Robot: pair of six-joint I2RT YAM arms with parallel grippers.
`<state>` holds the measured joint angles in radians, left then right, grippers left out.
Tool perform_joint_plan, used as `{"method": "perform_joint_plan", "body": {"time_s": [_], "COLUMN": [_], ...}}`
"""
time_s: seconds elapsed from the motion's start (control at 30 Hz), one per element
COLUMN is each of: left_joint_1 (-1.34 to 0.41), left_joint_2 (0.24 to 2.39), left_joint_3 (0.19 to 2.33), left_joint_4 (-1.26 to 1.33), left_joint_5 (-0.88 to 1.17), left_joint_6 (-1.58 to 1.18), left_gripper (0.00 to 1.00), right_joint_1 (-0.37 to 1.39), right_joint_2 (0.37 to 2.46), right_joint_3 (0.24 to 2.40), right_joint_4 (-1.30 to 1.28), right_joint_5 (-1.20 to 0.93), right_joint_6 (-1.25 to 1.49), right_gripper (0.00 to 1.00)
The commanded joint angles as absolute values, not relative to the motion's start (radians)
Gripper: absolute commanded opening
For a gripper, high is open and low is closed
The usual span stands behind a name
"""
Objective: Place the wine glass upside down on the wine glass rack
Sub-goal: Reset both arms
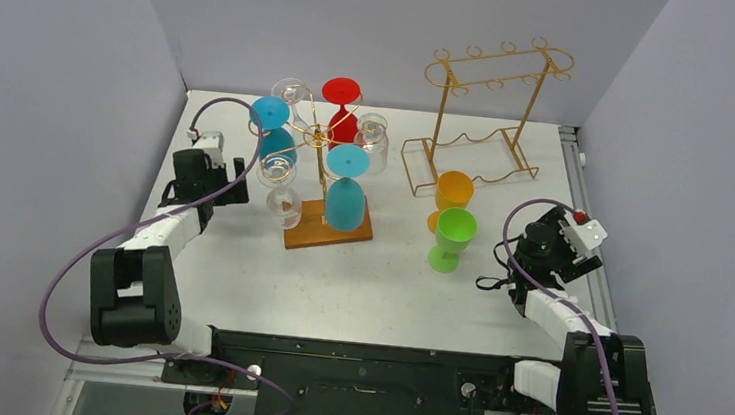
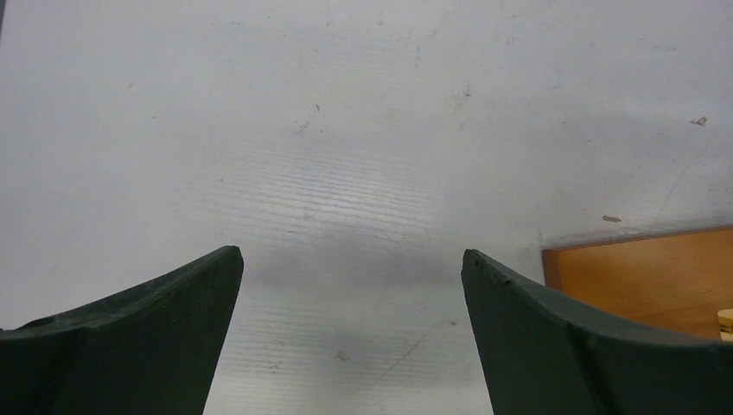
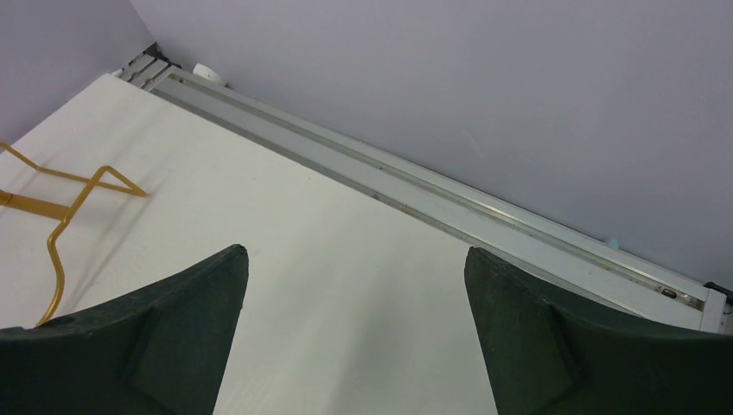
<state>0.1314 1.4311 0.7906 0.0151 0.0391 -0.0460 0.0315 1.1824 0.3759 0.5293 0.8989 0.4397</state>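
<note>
Right gripper [image 3: 354,255]: jaws spread wide, nothing between them, aimed at bare table [image 1: 356,287] and the right-hand rail, not at a glass. Left gripper [image 2: 350,259]: also released and empty, low over the table, with a corner of the rack's wooden base at the right of its wrist view.

Wine glass rack [image 1: 321,138] stands left of centre; coloured and clear glasses hang on it bowl-down. Two glasses stand upright on the table between the rack and the right arm: the green wine glass [image 1: 453,237] nearer, and the orange wine glass [image 1: 452,193] touching or just behind it. The gold frame rack [image 1: 483,107] behind them is not the target.

Step in hand, as judged: withdraw — the glasses hang on the rack, and both empty arms go back, leaving the green glass standing.

To do it well:
- keep the right wrist turned away from the green glass
- keep the left jaws open and clear of the hanging glasses
- back away to avoid knocking the orange glass
</note>
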Motion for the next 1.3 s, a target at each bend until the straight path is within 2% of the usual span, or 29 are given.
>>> {"method": "perform_joint_plan", "body": {"time_s": [0.0, 0.4, 0.53, 0.63, 0.67, 0.7, 0.9, 1.27], "left_joint_1": [0.128, 0.078, 0.042, -0.028, -0.049, -0.056, -0.035, -0.037], "left_joint_2": [1.464, 1.504, 1.465, 1.43, 1.448, 1.478, 1.451, 1.465], "left_joint_3": [0.753, 0.571, 0.45, 0.299, 0.254, 0.219, 0.249, 0.249], "left_joint_4": [0.208, 0.6, 0.761, 0.967, 1.054, 1.174, 1.085, 1.108], "left_joint_5": [0.153, 0.162, 0.083, -0.044, -0.093, -0.126, -0.169, -0.172], "left_joint_6": [-0.056, -0.085, -0.075, -0.061, -0.06, -0.054, -0.108, -0.101], "left_gripper": [0.96, 0.96, 0.96, 0.96, 0.96, 0.96, 0.96, 0.96], "right_joint_1": [0.021, 0.045, 0.083, 0.102, 0.11, 0.101, 0.079, 0.08], "right_joint_2": [1.21, 1.28, 1.301, 1.368, 1.384, 1.362, 1.369, 1.366], "right_joint_3": [0.333, 0.289, 0.263, 0.225, 0.222, 0.24, 0.239, 0.234], "right_joint_4": [0.703, 0.879, 0.963, 1.105, 1.125, 1.057, 1.069, 1.075], "right_joint_5": [0.817, 0.691, 0.634, 0.566, 0.604, 0.596, 0.566, 0.568], "right_joint_6": [0.393, 0.284, 0.212, 0.148, 0.145, 0.179, 0.186, 0.183], "right_gripper": [0.9, 0.9, 0.9, 0.9, 0.9, 0.9, 0.92, 0.92]}}
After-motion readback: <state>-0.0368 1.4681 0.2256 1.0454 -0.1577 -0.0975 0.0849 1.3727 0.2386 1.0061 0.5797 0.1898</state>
